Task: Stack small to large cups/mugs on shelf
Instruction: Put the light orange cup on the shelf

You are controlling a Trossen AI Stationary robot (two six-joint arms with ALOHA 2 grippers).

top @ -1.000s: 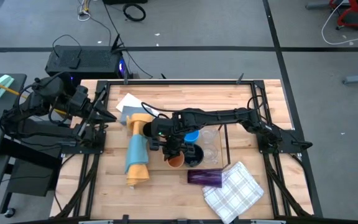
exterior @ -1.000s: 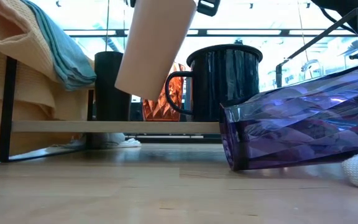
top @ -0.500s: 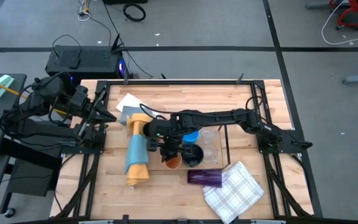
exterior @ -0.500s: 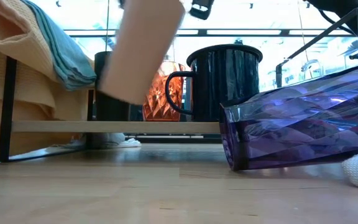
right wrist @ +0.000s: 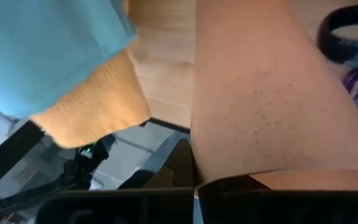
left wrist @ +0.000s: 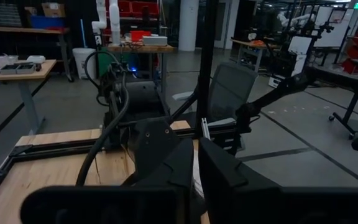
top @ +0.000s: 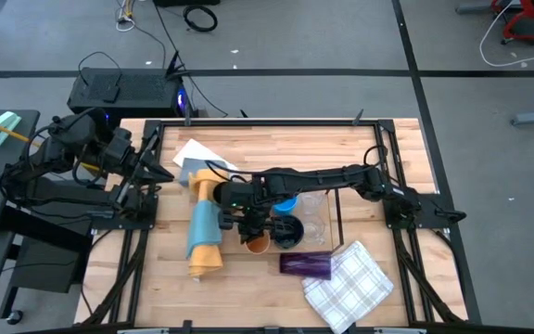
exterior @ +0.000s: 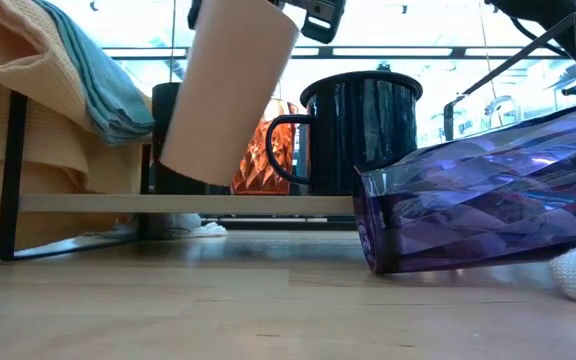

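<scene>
Holding the peach cup (exterior: 226,95) aloft, my right gripper (top: 253,221) sits in the middle of the high frame, its arm stretched across from the right side of the table (top: 267,288). Its fingers are clamped shut on the cup's rim end. In the low frame the cup fills the upper centre-left, tilted, its closed end lowest and clear of the wood. In the right wrist frame the cup's speckled wall (right wrist: 260,99) fills the right half.

Behind the cup in the low frame I see the shelf (exterior: 168,203), a thin black rod rack with a pale board. On it, left to right: black cup (exterior: 168,110), mostly hidden by the peach cup; amber cup (exterior: 268,155); dark handled mug (exterior: 363,135), handle toward the frame's left. All three stand upright.

Purple tumbler (exterior: 488,195) lies on its side at the right of the low frame, on the table in front of the shelf. In the high frame it lies at lower centre (top: 306,264), just beside the checked cloth (top: 349,283). A blue cup (top: 286,200) and clear glasses (top: 313,213) sit right of the gripper.

Rolled yellow-and-blue cloth (top: 204,227) lies left of the gripper.

Left gripper (top: 160,173) waits at the table's upper left edge; its fingers are shut
</scene>
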